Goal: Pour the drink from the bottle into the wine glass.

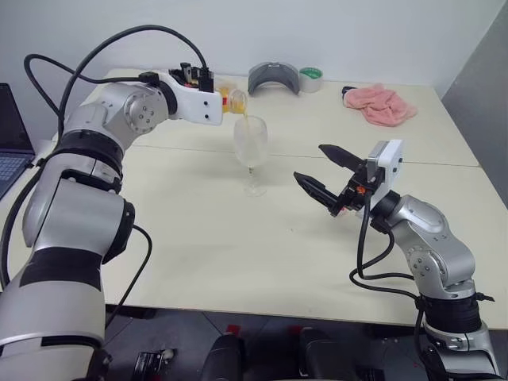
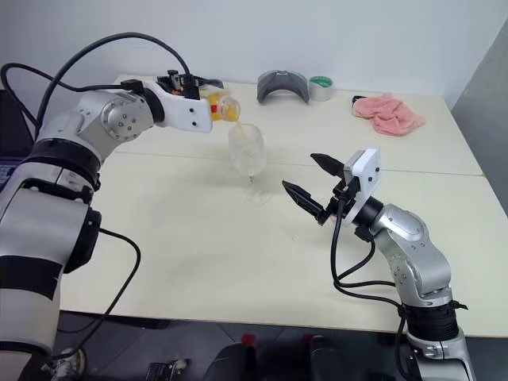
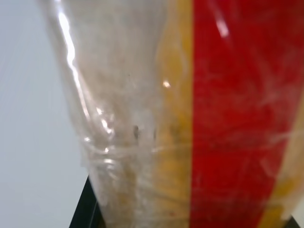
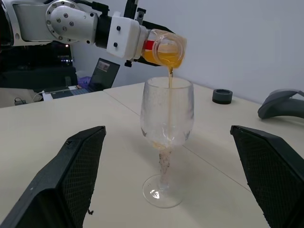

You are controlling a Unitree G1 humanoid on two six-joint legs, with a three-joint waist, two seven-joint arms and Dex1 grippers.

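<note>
My left gripper point(image 1: 226, 97) is shut on the bottle point(image 4: 164, 50), holding it tipped on its side over the wine glass point(image 1: 251, 143). The bottle has no cap on, and its mouth points down at the glass rim. A thin stream of the orange drink point(image 4: 170, 90) falls from the mouth into the bowl, where a little liquid pools at the bottom. The glass stands upright on the cream table point(image 1: 238, 254). The bottle's red and yellow label point(image 3: 228, 114) shows close up in the left wrist view. My right gripper point(image 1: 320, 175) hovers open to the right of the glass, holding nothing.
At the table's far edge lie a grey curved holder point(image 1: 273, 78), a roll of tape point(image 1: 310, 78) and a pink cloth point(image 1: 382, 105). A black cap-like ring point(image 4: 222, 96) sits on the table behind the glass. A laptop point(image 1: 11, 139) stands at the left.
</note>
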